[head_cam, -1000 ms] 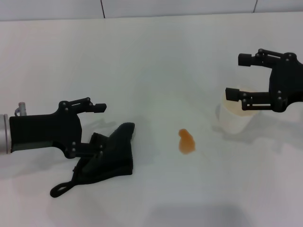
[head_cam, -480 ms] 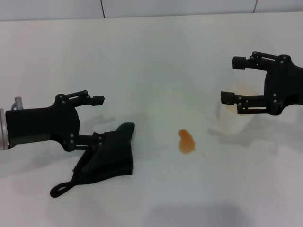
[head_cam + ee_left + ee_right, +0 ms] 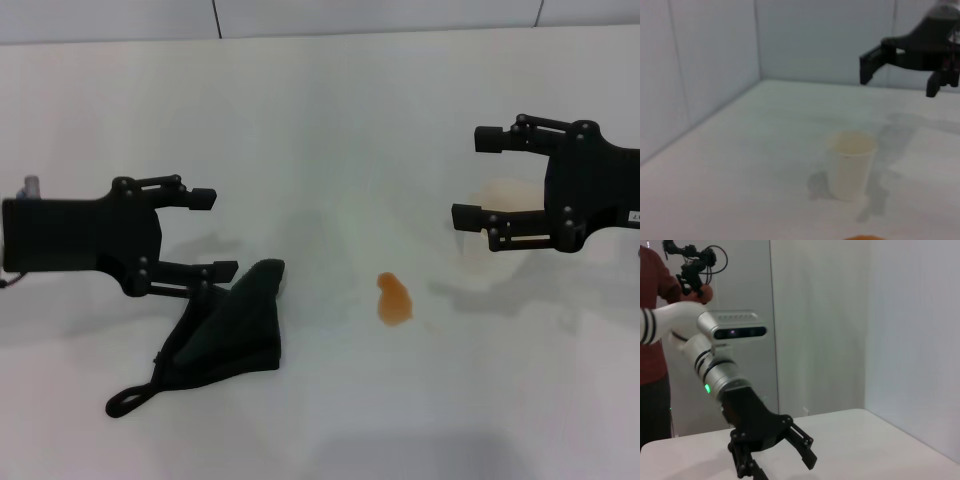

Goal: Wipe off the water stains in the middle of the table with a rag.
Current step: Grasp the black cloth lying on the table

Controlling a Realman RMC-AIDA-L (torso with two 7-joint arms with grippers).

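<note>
Hanging over the white counter on the robot's left side, the left gripper has its two black fingers spread wide apart, with nothing between them. Its lower finger sits just above the top edge of the rag. I cannot tell if it touches the cloth. The rag is a dark, soft lump lying flat on the counter, with a thin black loop sticking out at its near corner.

A small orange water stain lies in the middle of the counter, to the right of the rag and apart from it. It looks like a little blob with a bump on top.

On the robot's right side, the right gripper is also spread open and holds nothing. It hangs in the air above a white cup, which stands upright on the counter, to the right of the stain. In the left wrist view the cup stands upright and looks empty, and the right gripper hangs above it, farther back.

A person in a red top stands behind the left arm in the right wrist view.
</note>
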